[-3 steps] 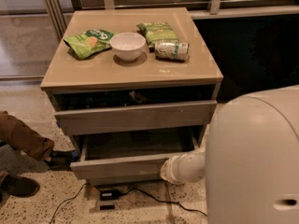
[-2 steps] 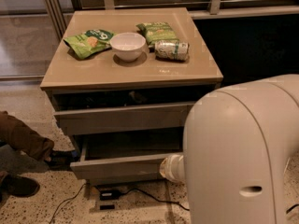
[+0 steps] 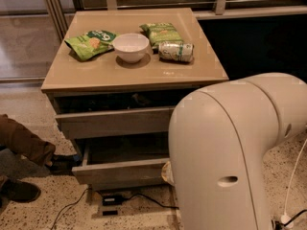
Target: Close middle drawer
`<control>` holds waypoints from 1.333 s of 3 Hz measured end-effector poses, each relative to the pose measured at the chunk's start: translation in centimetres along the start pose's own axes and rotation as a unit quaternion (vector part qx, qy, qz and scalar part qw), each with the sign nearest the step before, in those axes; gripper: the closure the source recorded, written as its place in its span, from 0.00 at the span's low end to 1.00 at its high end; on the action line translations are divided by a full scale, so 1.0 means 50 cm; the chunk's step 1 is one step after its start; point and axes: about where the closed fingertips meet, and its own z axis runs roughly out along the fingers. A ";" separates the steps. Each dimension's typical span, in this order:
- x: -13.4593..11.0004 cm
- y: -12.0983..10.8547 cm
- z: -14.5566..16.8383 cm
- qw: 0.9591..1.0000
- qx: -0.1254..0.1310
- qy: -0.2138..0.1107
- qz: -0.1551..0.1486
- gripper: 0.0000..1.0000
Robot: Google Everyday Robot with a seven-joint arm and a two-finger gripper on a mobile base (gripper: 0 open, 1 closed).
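The middle drawer [image 3: 120, 171] is the lower grey wood-grain drawer, and it stands pulled out of the cabinet [image 3: 129, 75]. Its bare grey bottom shows behind the plain front panel. The large white shell of my arm [image 3: 230, 162] fills the lower right and covers the drawer's right end. Only a small pale piece of my gripper [image 3: 166, 172] shows, right at the right end of the drawer front. Above it, another drawer front [image 3: 115, 121] sits slightly out, with a dark gap over it.
On the cabinet top lie a white bowl [image 3: 130, 46], two green snack bags [image 3: 91, 42] [image 3: 160, 32] and a can on its side [image 3: 176, 51]. A person's leg and shoe [image 3: 24, 147] are at the left on the floor. Cables and a small black box [image 3: 112, 200] lie under the cabinet.
The white arm shell has swung left and now covers more of the cabinet's right side. The drawer looks unmoved.
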 end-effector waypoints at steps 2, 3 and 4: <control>-0.003 -0.022 0.037 1.000 0.027 0.005 -0.006 1.00; -0.006 -0.036 0.046 0.999 0.042 0.009 -0.011 1.00; -0.006 -0.049 0.055 0.998 0.061 0.013 -0.018 1.00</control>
